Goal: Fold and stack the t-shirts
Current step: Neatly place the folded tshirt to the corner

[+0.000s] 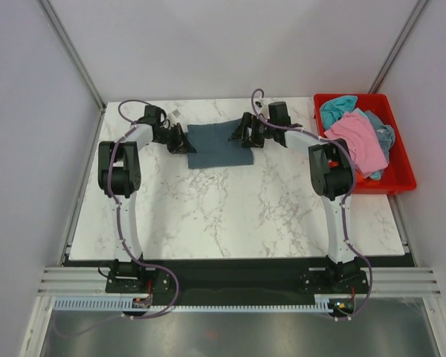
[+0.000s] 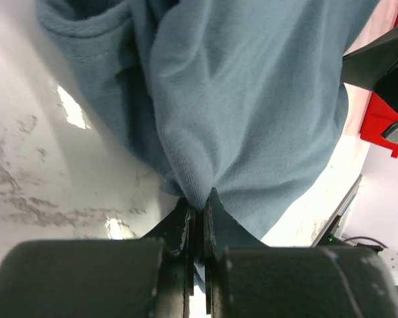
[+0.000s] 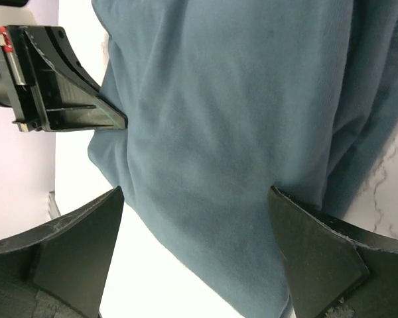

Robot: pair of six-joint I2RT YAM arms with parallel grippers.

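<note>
**Item – slate-blue t-shirt** (image 1: 219, 145). It is laid as a folded, roughly rectangular panel at the far middle of the table (image 1: 245, 216), flat on the surface between the two tools.

**Left gripper** (image 1: 180, 139). Placed at the shirt's left edge. The jaws are pressed together with a pinch of the cloth caught between them – a small ridge of fabric is drawn up into the tips.

**Right gripper** (image 1: 241, 134). Placed at the shirt's right edge, over the cloth. The jaws are spread wide and nothing is clamped.

**Shown by one view only**
- Left wrist: the grip itself is seen at close range, the left gripper (image 2: 198, 205) closed on the shirt (image 2: 252, 99), with folds gathered toward the pinch. This is hidden from above.
- Right wrist: the spread fingers of the right gripper (image 3: 194, 199) are seen on either side of a stretch of the shirt (image 3: 239, 99). Whether the fingers are touching the cloth cannot be told. The left gripper (image 3: 66, 93) is seen beyond, at the opposite edge.
- Top external: the whole layout is given, including a red bin (image 1: 401, 178) at the table's far right corner, well apart from the shirt. A pink t-shirt (image 1: 357, 137) and a teal t-shirt (image 1: 336, 105) are heaped in it, unfolded.

**Surface and room**. The tabletop is white marble-patterned with grey veins. Plain pale walls (image 1: 30, 111) enclose it on three sides, with metal frame posts (image 1: 70, 48) in the far corners. A metal rail (image 1: 230, 281) runs along the near edge, where both arm bases are bolted.
</note>
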